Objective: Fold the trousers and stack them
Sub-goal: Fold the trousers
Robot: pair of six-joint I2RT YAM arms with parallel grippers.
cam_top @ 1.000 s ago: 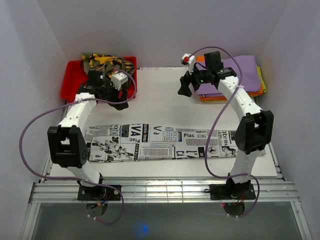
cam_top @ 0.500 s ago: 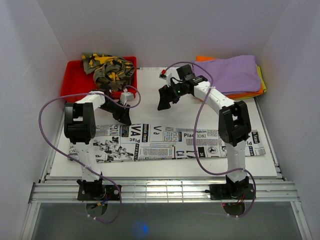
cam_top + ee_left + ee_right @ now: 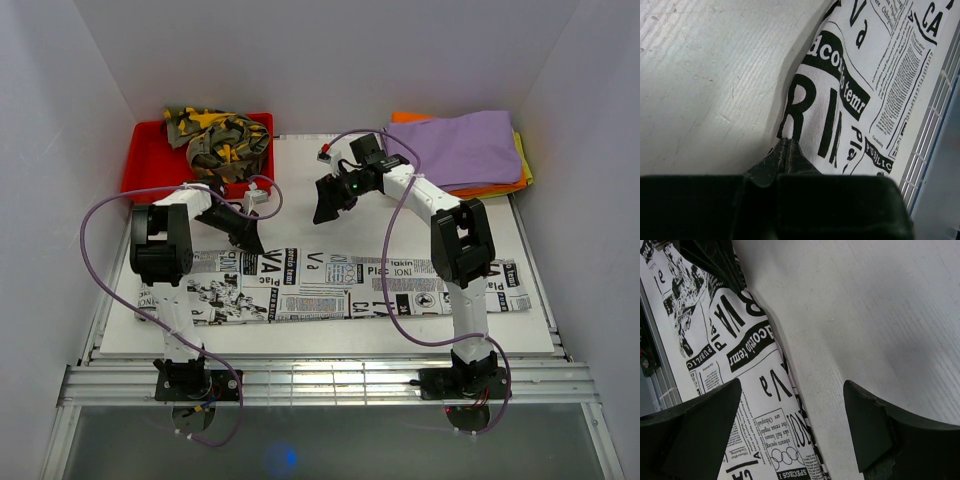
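Note:
The newspaper-print trousers (image 3: 330,285) lie flat in a long strip across the white table (image 3: 320,180). My left gripper (image 3: 247,240) is down at their far edge, left of centre. In the left wrist view its fingertips (image 3: 785,145) are pressed together on the cloth's edge, and the trousers (image 3: 855,75) are slightly raised there. My right gripper (image 3: 325,208) hovers over bare table just beyond the far edge near the middle. In the right wrist view it (image 3: 790,427) stands open and empty, above the trousers' edge (image 3: 755,405).
A red tray (image 3: 145,160) at the back left holds crumpled camouflage garments (image 3: 220,135). A stack of folded purple and orange clothes (image 3: 470,150) sits at the back right. White walls close in the table on three sides.
My left gripper came down from the red tray to the trousers' far edge and shut on it. My right gripper swung from the folded stack to the table's middle, staying open.

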